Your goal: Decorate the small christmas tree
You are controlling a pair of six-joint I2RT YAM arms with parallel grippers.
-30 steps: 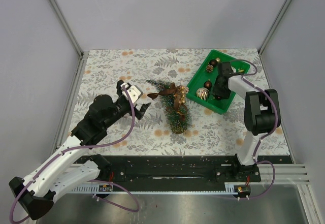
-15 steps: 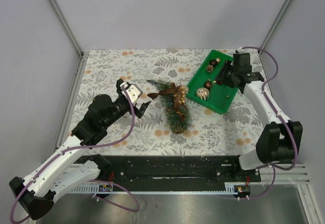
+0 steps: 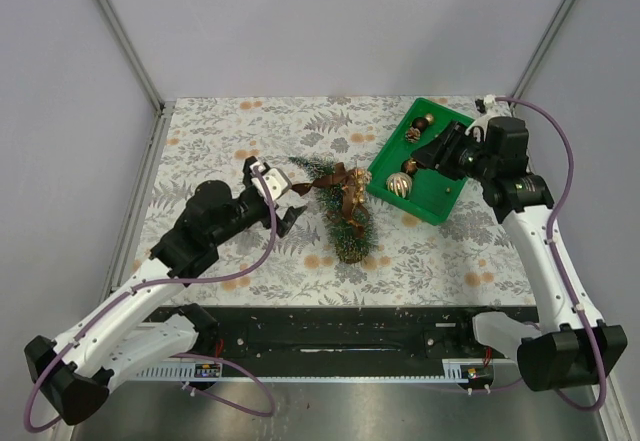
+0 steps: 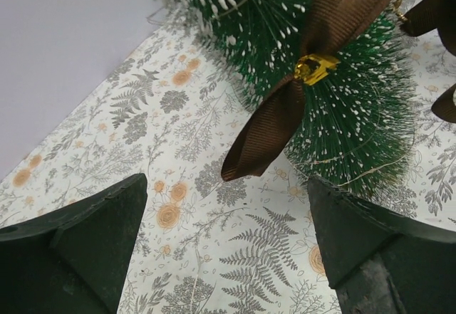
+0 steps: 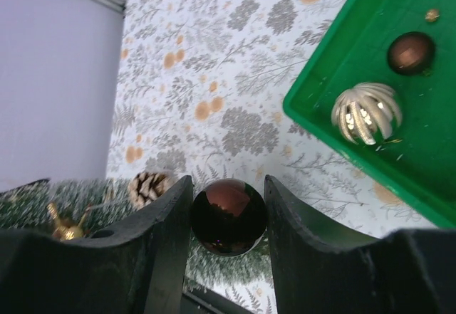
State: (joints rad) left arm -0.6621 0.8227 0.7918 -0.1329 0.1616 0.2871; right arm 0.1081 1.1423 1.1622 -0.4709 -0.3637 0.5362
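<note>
The small christmas tree [image 3: 345, 216] lies on its side mid-table, tip pointing far left, with a brown ribbon bow [image 3: 335, 176] and gold ornaments on it. My left gripper [image 3: 285, 203] is open and empty just left of the tree. The left wrist view shows the tree [image 4: 349, 122] and the bow [image 4: 285, 114] just ahead of my open gripper [image 4: 228, 250]. My right gripper [image 3: 438, 151] hangs above the green tray [image 3: 437, 208]. In the right wrist view it [image 5: 228, 218] is shut on a shiny brown ball [image 5: 228, 216].
The tray [image 5: 427, 150] holds a gold-and-white ribbed ball [image 5: 365, 112] and a brown ball [image 5: 411, 52]; more ornaments sit at its far end [image 3: 418, 127]. A pine cone [image 5: 147, 188] rests on the tree. Frame posts stand at the table's far corners.
My right arm has risen out of the tray, carrying the brown ball. My left gripper has moved a little right, closer to the tree.
</note>
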